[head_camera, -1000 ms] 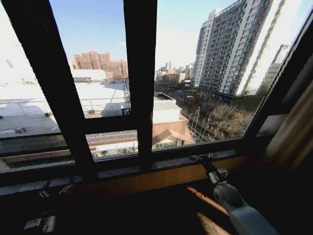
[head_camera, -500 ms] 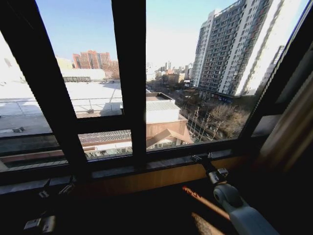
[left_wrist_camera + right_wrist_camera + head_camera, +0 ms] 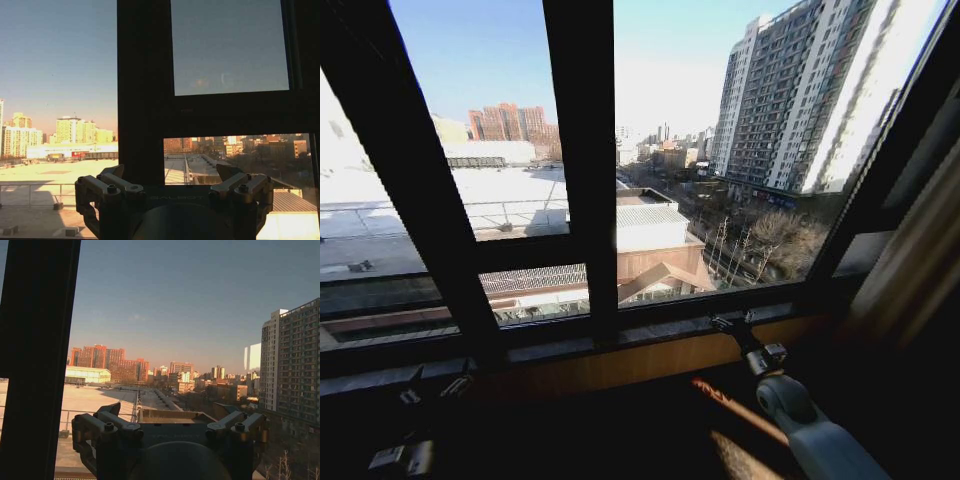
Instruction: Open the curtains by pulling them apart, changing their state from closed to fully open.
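- Currently, at the far left of the head view, the left hand (image 3: 432,385) sits low in shadow below the window sill (image 3: 660,335); in the left wrist view (image 3: 172,181) its fingers (image 3: 107,182) are spread apart with nothing between them.
- At the centre, the dark window frame (image 3: 582,160) stands bare, with city buildings beyond the glass.
- Right of centre, the right hand (image 3: 730,322) rests at sill height, close to the sill's edge; contact cannot be confirmed. In the right wrist view (image 3: 169,422) its fingers (image 3: 111,421) are apart and empty.
- At the far right edge, a band of pleated fabric (image 3: 920,270) hangs beside the frame, clear of the glass; it is possibly one of the curtains, but the shadow prevents a firm identification.
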### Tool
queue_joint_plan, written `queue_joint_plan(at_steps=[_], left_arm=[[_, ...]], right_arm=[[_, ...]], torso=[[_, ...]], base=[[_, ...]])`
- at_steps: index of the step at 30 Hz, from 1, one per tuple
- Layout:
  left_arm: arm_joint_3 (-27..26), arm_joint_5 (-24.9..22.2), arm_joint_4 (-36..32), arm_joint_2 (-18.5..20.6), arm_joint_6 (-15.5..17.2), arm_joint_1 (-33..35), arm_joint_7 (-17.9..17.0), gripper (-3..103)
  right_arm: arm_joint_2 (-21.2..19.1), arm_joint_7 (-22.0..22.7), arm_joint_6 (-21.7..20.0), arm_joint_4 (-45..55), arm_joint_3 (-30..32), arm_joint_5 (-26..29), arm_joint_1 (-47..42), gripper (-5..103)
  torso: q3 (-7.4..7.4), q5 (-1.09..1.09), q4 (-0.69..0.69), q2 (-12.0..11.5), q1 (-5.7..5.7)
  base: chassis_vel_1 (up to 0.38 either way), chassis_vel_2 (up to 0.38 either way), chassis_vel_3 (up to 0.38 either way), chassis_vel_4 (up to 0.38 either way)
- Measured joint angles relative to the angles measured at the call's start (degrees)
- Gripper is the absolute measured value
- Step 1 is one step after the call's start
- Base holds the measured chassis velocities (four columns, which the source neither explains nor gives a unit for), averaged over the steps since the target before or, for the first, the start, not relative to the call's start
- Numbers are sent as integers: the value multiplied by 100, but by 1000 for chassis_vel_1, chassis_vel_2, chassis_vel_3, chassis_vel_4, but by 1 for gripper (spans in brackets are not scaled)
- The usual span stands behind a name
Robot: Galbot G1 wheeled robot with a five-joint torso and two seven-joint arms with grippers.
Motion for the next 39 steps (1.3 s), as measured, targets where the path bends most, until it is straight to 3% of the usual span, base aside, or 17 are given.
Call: queue_joint_plan(at_steps=[16, 28, 39], left_arm=[[0, 0, 0, 0, 0, 2, 1, 100], [1, 0, 0, -2, 0, 3, 5, 100], [0, 0, -1, 1, 0, -2, 4, 100]], right_arm=[[0, 0, 0, 0, 0, 0, 0, 100], [0, 0, 0, 0, 0, 0, 0, 100], [0, 0, 0, 0, 0, 0, 0, 100]], torso=[[-2, 0, -1, 2, -4], [-2, 2, -2, 3, -6], [1, -1, 2, -1, 4]], base=[[225, -305, -240, 291], [104, -405, -82, 397], [1, -10, -2, 3]])
